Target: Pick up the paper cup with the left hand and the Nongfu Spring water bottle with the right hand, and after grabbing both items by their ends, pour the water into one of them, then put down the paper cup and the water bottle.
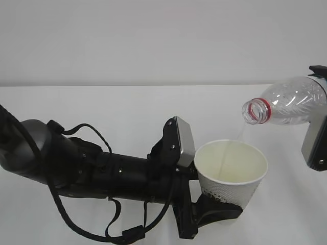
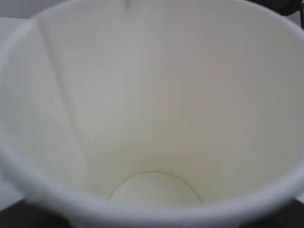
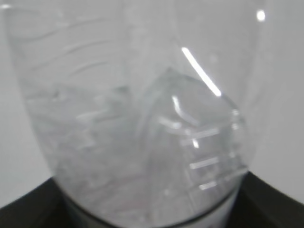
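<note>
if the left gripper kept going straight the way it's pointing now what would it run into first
It points rightward across the table, and the paper cup it holds leads the way. Nothing lies ahead at that height; the right gripper with the tilted water bottle looks higher and may be cleared, though depth is unclear.

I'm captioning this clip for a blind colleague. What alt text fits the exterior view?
A clear plastic bottle, held tipped on its side by the right gripper, pours a thin stream of water into a white paper cup held by the left gripper. The black left arm reaches in over a white table.
</note>
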Robot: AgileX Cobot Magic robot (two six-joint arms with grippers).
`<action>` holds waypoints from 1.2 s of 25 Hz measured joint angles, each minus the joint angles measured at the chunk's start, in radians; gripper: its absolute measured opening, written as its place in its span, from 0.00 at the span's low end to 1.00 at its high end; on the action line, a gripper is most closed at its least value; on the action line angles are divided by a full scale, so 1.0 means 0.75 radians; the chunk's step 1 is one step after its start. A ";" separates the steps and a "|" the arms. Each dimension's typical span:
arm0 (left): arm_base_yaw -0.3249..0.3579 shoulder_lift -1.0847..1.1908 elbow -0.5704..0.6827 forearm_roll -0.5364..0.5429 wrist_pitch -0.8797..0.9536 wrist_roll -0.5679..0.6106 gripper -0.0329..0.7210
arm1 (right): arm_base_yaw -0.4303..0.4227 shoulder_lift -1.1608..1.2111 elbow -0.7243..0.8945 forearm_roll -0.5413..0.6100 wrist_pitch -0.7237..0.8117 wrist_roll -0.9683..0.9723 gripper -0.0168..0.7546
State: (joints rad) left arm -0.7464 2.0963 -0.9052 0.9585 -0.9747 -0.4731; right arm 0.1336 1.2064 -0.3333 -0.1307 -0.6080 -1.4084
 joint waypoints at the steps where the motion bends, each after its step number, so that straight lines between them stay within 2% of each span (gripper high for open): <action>1: 0.000 0.000 0.000 0.000 0.000 0.000 0.75 | 0.000 0.000 0.000 0.000 0.000 0.000 0.69; 30: 0.000 0.000 0.000 0.000 0.000 0.000 0.75 | 0.000 0.000 0.000 0.003 -0.019 -0.031 0.69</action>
State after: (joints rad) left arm -0.7464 2.0963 -0.9052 0.9585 -0.9747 -0.4731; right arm 0.1336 1.2064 -0.3333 -0.1288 -0.6219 -1.4319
